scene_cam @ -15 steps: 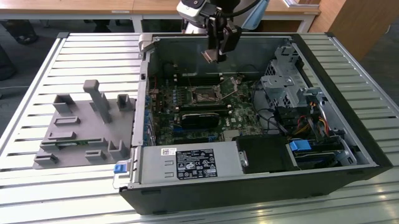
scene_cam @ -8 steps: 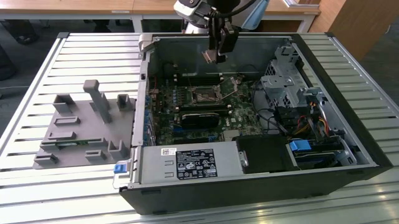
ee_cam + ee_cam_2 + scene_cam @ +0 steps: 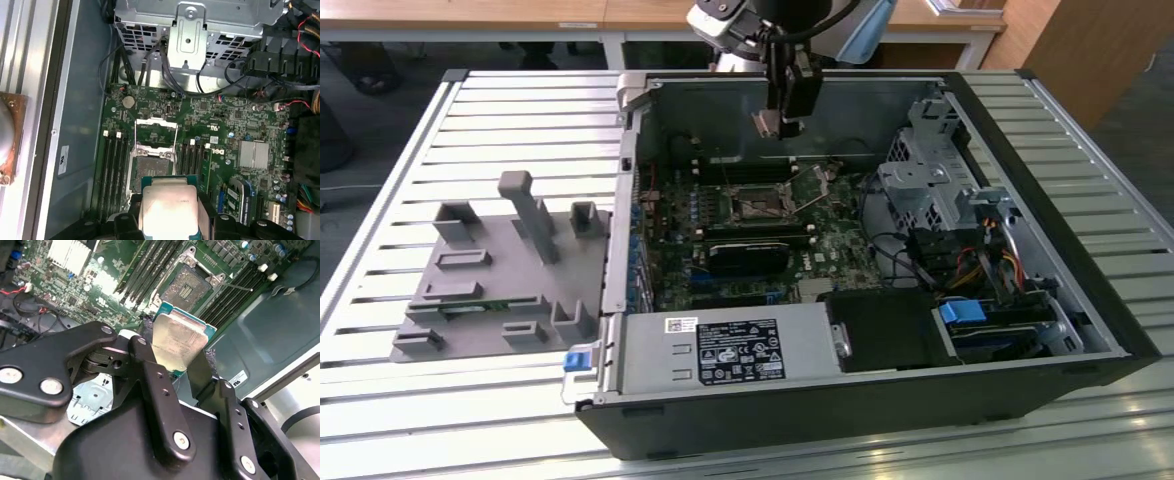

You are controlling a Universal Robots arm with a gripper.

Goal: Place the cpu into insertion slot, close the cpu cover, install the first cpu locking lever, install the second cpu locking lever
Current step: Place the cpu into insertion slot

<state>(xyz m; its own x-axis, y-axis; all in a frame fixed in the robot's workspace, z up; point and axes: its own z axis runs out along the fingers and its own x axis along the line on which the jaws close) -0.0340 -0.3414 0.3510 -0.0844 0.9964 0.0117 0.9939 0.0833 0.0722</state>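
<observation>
1. Black fingers of my gripper sit nearest in the second wrist view, clamped on the cpu by two opposite edges.
2. That cpu shows me its silvery face with a thin green rim along the far edge. It hangs in the air and touches nothing but my fingers.
3. Beyond it on the green board lies the slot, bare, with a dark centre inside a silver surround. The cpu is above the slot and apart from it.
4. In the first wrist view the cover stands swung up off the slot, on the side toward the metal cage.
5. Long black memory slots run along both flanks of the slot.
6. In the exterior view I hang inside the open case, near its far wall and above the board, with the cpu at my tip. The slot there lies lower and nearer the camera than I do.
7. On the slatted table, at the exterior view's left of the case, rests a grey fixture.
</observation>
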